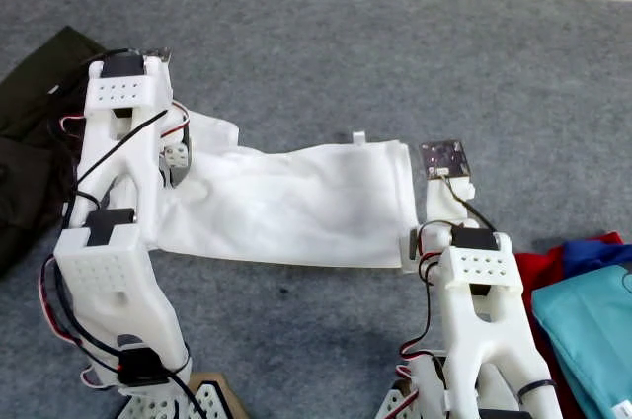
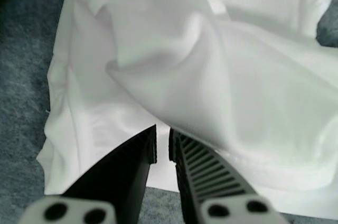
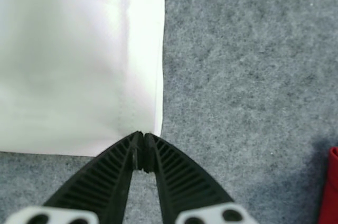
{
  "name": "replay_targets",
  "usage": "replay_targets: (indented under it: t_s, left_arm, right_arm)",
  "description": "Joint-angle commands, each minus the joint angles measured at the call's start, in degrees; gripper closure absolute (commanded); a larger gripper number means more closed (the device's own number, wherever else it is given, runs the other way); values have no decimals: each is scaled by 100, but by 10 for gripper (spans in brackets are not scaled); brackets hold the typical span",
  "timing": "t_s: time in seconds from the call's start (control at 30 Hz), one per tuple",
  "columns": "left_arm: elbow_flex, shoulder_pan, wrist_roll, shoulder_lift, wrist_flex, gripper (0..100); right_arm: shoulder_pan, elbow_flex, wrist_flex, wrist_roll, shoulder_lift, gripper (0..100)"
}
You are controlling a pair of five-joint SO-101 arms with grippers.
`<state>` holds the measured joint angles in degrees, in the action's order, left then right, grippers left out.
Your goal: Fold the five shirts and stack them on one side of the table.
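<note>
A white shirt lies stretched sideways across the middle of the grey table. My left gripper is over its left end. In the left wrist view the gripper is part open at the edge of a raised fold of the white shirt, with a small gap between the fingers. My right gripper sits at the shirt's near right corner. In the right wrist view it is shut on the hem of the white shirt right at that corner, and the cloth there lies flat.
Dark shirts are bunched at the table's left edge. At the near right lie a red shirt, a blue one and a folded teal one. The red shirt's edge shows in the right wrist view. Bare grey surface stretches behind.
</note>
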<state>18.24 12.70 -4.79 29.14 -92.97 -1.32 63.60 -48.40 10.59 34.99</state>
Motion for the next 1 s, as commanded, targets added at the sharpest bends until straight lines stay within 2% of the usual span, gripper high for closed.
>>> replay_targets:
  t_s: [0.0, 0.27, 0.47, 0.63, 0.8, 0.97]
  left_arm:
    - [338, -92, -62, -48, 246, 933]
    - [382, -92, -484, -57, 1169, 930]
    - [330, -145, -492, -40, 1925, 930]
    - [382, -224, -492, -57, 2013, 911]
    - [391, -365, -501, -110, 1987, 772]
    - [391, -400, -501, -110, 1952, 766]
  right_arm:
    - [57, -242, -4, -35, 40, 979]
    - [57, -242, -4, -18, 40, 979]
    - [57, -242, -4, -9, 40, 979]
    - [48, -242, -4, -9, 40, 979]
    - [40, -242, -4, -9, 40, 979]
    - [40, -242, -4, -9, 40, 979]
